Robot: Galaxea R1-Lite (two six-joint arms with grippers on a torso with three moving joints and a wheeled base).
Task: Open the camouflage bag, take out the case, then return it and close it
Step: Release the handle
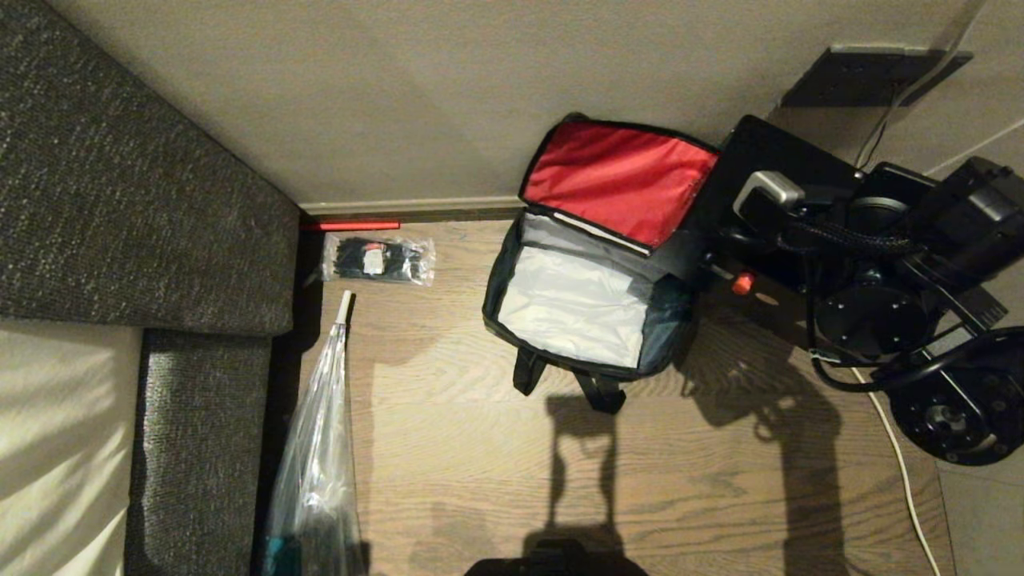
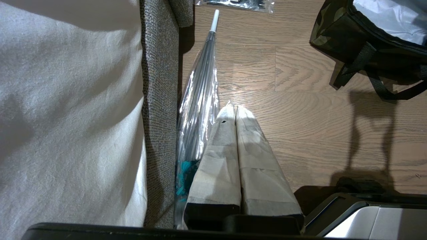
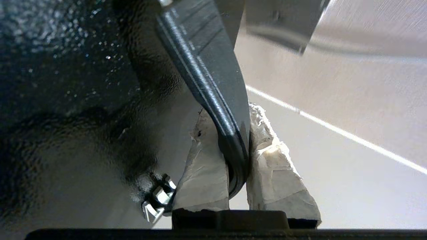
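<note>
On the wooden floor (image 1: 480, 480) by the far wall, the camouflage bag (image 1: 576, 320) stands open, red lid (image 1: 620, 188) flipped back, its silver interior seemingly empty. Just right of it, the right tool (image 3: 238, 156) is clamped on the strap handle (image 3: 213, 83) of the case (image 1: 788, 172), held off the floor. The left tool (image 2: 235, 113) hangs closed and empty beside a clear umbrella (image 2: 200, 93) near the sofa (image 1: 120, 200)

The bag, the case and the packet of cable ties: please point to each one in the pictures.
bag (image 1: 572, 308): head view, on the silver-grey lining inside.
case (image 1: 780, 156): head view, on its flat black side.
packet of cable ties (image 1: 378, 260): head view, on its middle.
</note>
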